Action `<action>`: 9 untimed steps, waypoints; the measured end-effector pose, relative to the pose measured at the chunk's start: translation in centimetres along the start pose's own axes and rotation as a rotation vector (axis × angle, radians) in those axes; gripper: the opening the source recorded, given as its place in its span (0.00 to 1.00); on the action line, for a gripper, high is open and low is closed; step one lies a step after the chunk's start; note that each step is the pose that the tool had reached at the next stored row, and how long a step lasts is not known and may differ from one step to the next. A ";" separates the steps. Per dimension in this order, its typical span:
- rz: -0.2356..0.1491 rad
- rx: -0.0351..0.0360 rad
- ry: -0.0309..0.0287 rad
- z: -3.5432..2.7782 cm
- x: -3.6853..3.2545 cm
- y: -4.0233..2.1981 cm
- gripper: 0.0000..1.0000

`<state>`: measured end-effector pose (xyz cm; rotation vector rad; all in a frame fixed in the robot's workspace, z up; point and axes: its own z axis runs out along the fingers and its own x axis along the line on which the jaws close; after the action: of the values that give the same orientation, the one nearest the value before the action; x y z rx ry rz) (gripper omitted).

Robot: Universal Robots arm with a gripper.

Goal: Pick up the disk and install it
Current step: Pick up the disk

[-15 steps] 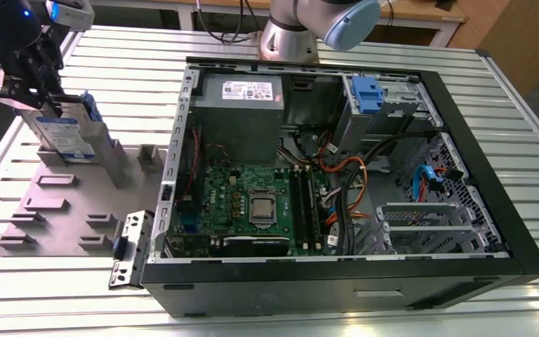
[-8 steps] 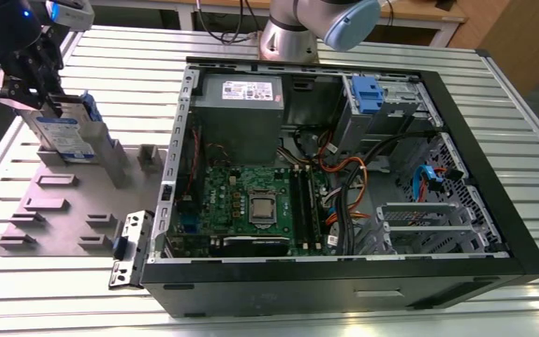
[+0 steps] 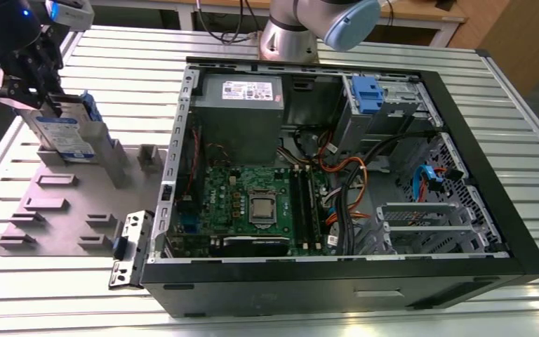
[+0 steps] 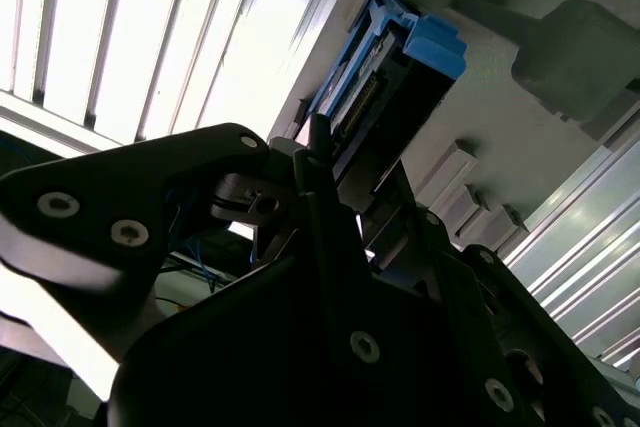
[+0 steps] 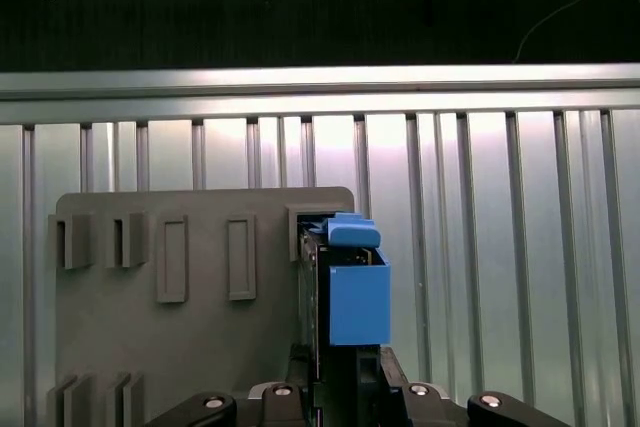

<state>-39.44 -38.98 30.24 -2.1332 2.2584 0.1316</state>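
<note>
- Where the slatted metal counter point(image 3: 120, 63) reaches the exterior view's left, the gripper point(image 3: 37, 98) hangs over a grey fixture plate point(image 3: 54, 210), its fingers clamped on the upper end of the disk point(image 3: 65, 135).
- The disk stands upright at the plate's far end, its white-and-blue label in sight and its blue carrier frame running along its edges; whether its lower end touches the plate I cannot tell.
- In the first wrist view the disk's blue frame point(image 5: 355, 292) runs in between the black fingers, with the plate's rectangular slots beside it.
- Just beside the plate, a metal bracket point(image 3: 131, 246) leans at the near corner of the open computer case point(image 3: 344, 281).
- Inside the case, a green motherboard point(image 3: 250, 200) lies by the wall nearest the plate, and a grey power-supply box point(image 3: 236, 105) sits beyond it.
- Behind the case stands the arm's base point(image 3: 293, 31).
- Towards the exterior view's right, a blue latch point(image 3: 367, 95) sits on a bare metal cage, well apart from the disk.
</note>
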 end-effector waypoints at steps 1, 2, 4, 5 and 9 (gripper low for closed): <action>0.000 0.0000 0.0000 -0.01 0.00 0.00 0.36; 0.000 0.0000 0.0000 0.00 0.00 0.00 0.36; 0.000 -0.0005 0.0003 -0.12 -0.01 0.01 0.36; 0.000 -0.0003 -0.0001 -0.21 -0.02 0.01 0.36; 0.000 0.0002 -0.0005 -0.33 -0.03 0.01 0.36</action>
<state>-39.44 -38.98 30.57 -2.1330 2.2581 0.1319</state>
